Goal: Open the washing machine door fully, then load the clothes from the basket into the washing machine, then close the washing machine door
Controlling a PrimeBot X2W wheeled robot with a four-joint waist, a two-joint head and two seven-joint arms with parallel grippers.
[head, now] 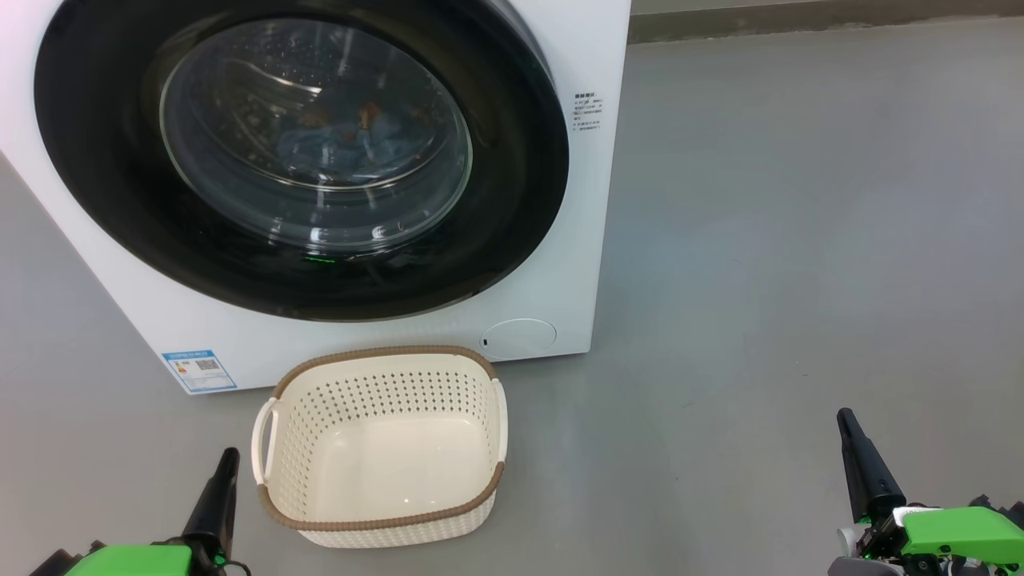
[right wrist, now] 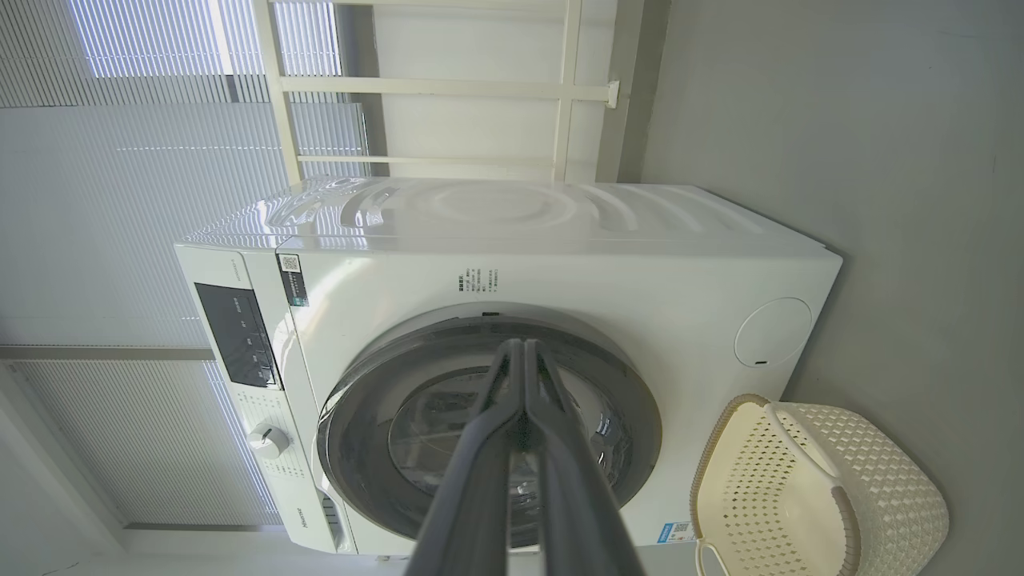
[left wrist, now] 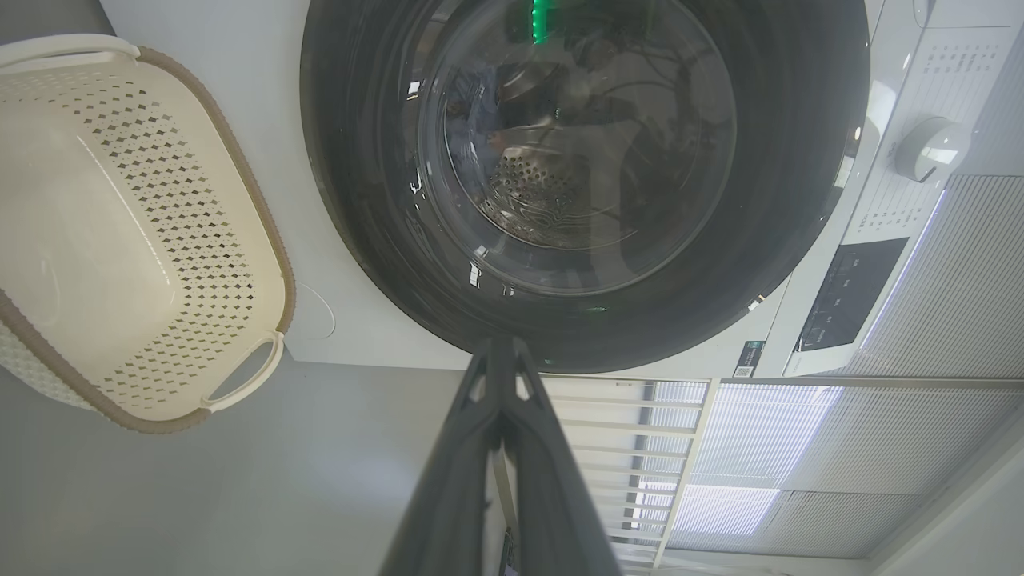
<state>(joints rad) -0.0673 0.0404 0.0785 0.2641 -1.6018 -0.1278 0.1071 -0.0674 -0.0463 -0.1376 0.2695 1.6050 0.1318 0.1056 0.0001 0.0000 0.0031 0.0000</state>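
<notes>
- the washing machine (head: 584,264) stands on the grey floor (head: 800,240), set back toward the floor's far edge, where a dark skirting runs along the wall.
- the washing machine door (head: 520,184) is shut: its glossy black rim lies flat against the white front, and the clear glass bowl bulges at its centre.
- the clothes (head: 352,136) are inside the drum, seen through the glass as a crumpled light blue heap with small orange-brown marks.
- the basket (head: 384,354) rests upright on the floor just in front of the machine, below the door's lower edge. i cannot tell whether it touches the front panel. its smooth cream bottom shows bare.
- a small blue label sticker (head: 198,370) sits at the front panel's lower left corner, and a round white cap (head: 518,338) sits at its lower right, just beyond the basket's far right corner.
- the left tool (head: 228,458) hovers over the near part of the floor, just left of the basket's left handle. its two dark fingers are clenched into one point, grasping nothing.
- the right tool (head: 846,418) hovers well to the right of the basket, likewise clenched with nothing between its fingers.
- both tools are well apart from the machine.
- the right wrist view shows a dark control panel (right wrist: 240,336) and a round knob (right wrist: 268,440) along the top of the machine's front.
</notes>
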